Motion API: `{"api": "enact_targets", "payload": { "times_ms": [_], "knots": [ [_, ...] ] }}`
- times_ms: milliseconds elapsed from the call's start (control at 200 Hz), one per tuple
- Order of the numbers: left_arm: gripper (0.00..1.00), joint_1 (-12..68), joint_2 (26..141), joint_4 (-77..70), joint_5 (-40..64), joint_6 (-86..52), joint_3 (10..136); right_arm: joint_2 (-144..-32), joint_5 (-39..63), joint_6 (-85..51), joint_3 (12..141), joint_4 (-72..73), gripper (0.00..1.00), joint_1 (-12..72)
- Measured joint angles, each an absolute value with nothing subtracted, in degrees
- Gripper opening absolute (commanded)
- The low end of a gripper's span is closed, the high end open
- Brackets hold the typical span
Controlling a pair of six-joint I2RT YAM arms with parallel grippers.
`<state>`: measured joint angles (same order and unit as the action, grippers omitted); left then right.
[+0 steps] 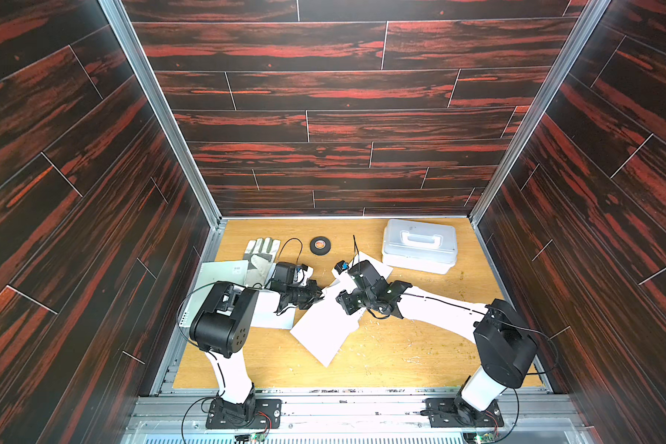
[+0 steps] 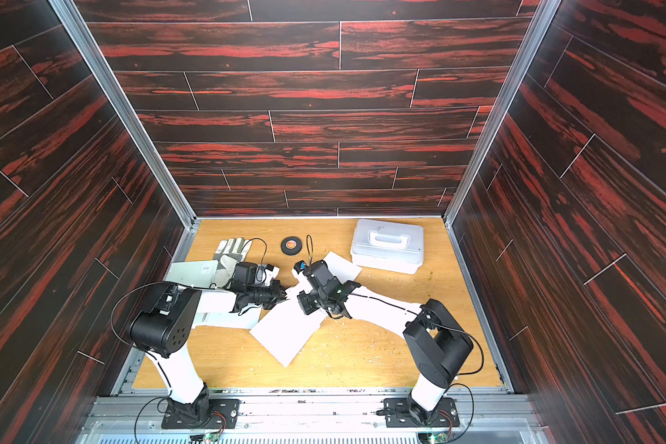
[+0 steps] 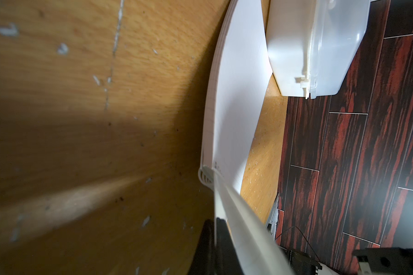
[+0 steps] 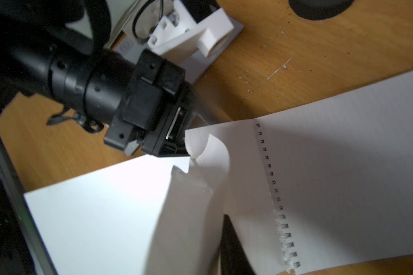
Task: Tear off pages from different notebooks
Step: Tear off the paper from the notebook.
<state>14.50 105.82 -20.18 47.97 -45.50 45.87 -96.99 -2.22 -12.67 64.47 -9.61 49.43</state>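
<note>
An open spiral-bound notebook lies mid-table, its wire coil close in the right wrist view. One of its white pages reaches toward the table's front and stays joined at the coil. My left gripper is shut on this page's far corner, which curls up in the right wrist view. My right gripper is shut on the same page close by, with paper draped over its dark finger. Two more notebooks, a pale grey-green one and a white one, lie under the left arm.
A translucent plastic box with a handle stands at the back right. A white-and-grey glove and a black tape roll lie at the back. Paper scraps dot the wooden table.
</note>
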Motion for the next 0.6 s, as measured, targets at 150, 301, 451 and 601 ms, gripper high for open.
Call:
{"api": "enact_targets", "payload": {
  "times_ms": [150,301,451,601],
  "knots": [
    [0.00,14.55,105.82,-20.16,47.97,-45.74,45.87,-97.08,-9.69,-12.53,64.66,-10.72,0.00,49.54],
    [0.00,14.57,105.82,-19.97,47.70,-45.98,45.87,-97.60,-19.99,-12.88,67.26,-13.17,0.00,49.50],
    [0.00,14.66,105.60,-19.62,46.59,-46.17,45.69,-101.19,-27.77,-14.61,73.65,-17.93,0.00,49.08],
    [0.00,14.76,105.41,-19.55,45.21,-46.78,45.15,-106.89,-33.30,-17.32,79.07,-24.53,0.00,48.36]
  ]
}}
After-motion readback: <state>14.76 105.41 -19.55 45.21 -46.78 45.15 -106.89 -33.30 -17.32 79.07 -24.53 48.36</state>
